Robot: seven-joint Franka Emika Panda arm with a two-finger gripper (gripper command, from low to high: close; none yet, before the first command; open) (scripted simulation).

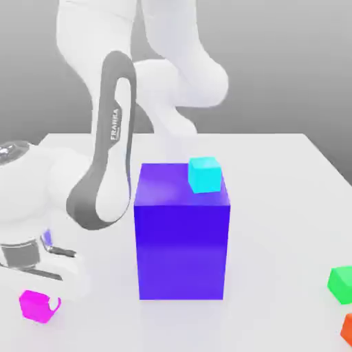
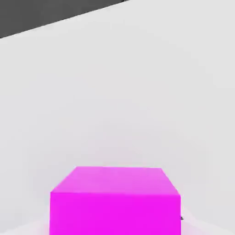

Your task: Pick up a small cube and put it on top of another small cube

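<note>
Magenta cube (image 1: 36,305) clamped in end effector (image 1: 41,302) | blue block (image 1: 182,237) beside, cyan cube (image 1: 205,174) atop

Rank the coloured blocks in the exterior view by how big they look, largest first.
1. Blue block, by far the largest.
2. Cyan cube, resting on the blue block's top.
3. Magenta cube and green cube: these look alike, and differing nearness to the camera leaves their order unsure.
The orange cube is cut off by the frame, so unranked.

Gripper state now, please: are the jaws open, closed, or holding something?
Gripper: jaws closed on the magenta cube, which sits on the white table.
</note>
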